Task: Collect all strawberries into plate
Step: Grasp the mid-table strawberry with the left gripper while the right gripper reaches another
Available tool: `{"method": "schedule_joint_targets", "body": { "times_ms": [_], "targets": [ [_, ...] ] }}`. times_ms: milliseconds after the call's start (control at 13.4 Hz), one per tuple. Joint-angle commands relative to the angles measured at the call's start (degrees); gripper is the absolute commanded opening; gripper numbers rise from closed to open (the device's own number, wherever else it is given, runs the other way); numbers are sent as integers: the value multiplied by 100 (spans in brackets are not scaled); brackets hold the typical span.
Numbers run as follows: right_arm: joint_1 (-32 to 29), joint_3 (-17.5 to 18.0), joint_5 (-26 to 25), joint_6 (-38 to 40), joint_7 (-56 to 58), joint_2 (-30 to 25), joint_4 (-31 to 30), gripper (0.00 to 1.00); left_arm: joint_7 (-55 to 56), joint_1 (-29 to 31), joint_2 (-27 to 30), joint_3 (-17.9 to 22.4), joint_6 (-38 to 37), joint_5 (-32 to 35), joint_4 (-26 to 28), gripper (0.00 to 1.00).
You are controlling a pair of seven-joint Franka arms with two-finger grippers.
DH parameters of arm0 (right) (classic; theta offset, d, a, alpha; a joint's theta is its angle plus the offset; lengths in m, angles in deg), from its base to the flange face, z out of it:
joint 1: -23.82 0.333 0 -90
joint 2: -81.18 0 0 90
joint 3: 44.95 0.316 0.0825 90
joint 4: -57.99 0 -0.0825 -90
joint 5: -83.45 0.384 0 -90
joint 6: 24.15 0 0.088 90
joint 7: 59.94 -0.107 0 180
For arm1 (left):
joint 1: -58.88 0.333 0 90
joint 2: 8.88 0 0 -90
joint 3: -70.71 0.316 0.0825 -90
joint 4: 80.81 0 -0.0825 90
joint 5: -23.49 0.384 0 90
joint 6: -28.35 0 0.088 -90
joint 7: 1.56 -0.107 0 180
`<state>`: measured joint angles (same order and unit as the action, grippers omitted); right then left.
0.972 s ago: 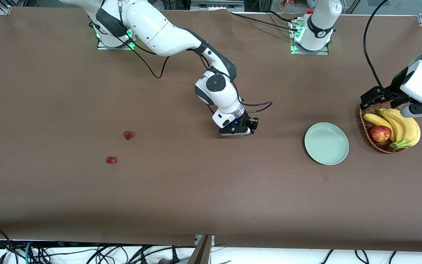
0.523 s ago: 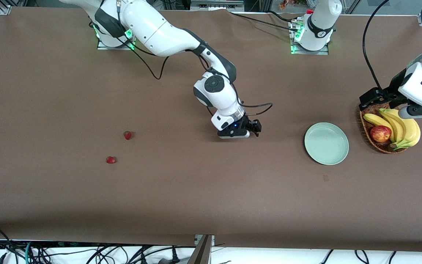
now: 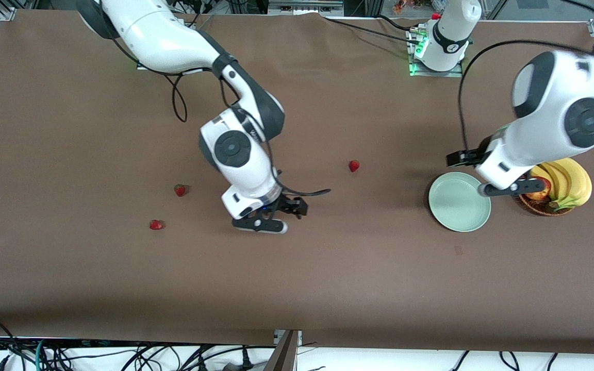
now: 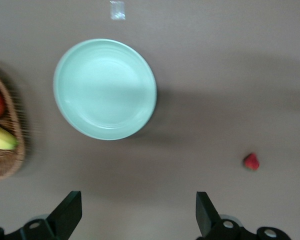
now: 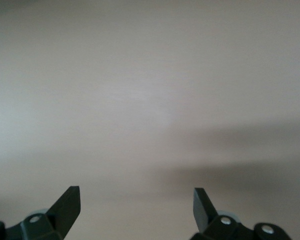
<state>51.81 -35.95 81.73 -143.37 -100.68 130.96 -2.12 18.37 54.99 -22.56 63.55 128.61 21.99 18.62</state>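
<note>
Three strawberries lie on the brown table: one [image 3: 353,166] mid-table, also seen in the left wrist view [image 4: 251,161], and two [image 3: 180,190] [image 3: 156,224] toward the right arm's end. The pale green plate [image 3: 459,202] [image 4: 105,89] is bare. My right gripper [image 3: 263,225] [image 5: 136,207] is open over bare table between the mid-table berry and the other two. High up, my left gripper [image 3: 503,190] [image 4: 139,215] hangs open and holds nothing, over the table by the plate's edge.
A wicker basket [image 3: 531,206] [image 4: 12,157] with bananas [image 3: 570,183] and a red apple [image 3: 539,195] stands beside the plate toward the left arm's end. A small mark [image 3: 458,250] lies on the table nearer to the front camera than the plate.
The right gripper opened and moved off toward the two berries; a strawberry now lies where it stood. The left arm swung from over the basket to the plate.
</note>
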Motion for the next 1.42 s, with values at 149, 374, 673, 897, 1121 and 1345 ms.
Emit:
{"method": "schedule_joint_targets", "body": {
  "times_ms": [149,374,673,897,1121,1345],
  "targets": [
    [-687,50,40,1188,1417,-241,-211,100,1608,-137,-37,-926,1836,-104,1158,100],
    [-1127,49,-21,1918,2006,-241,-211,100,1908,-707,-494,-998,2294,-26,1202,100],
    [-1418,-266,-30,1912,2851,-398,-869,100,2199,-1104,-820,-989,3522,114,1876,100],
    [-1427,-574,5,1596,3430,-591,-1440,100,2216,-1166,-1135,-998,4430,361,2204,100],
    [-1515,-645,58,798,3538,-1065,-2571,100,2208,-1324,-1383,-989,4739,396,2195,100],
    [-1524,-662,58,-47,3547,-1505,-3645,100,2208,-1333,-1444,-989,4748,677,2195,100]
  ]
}}
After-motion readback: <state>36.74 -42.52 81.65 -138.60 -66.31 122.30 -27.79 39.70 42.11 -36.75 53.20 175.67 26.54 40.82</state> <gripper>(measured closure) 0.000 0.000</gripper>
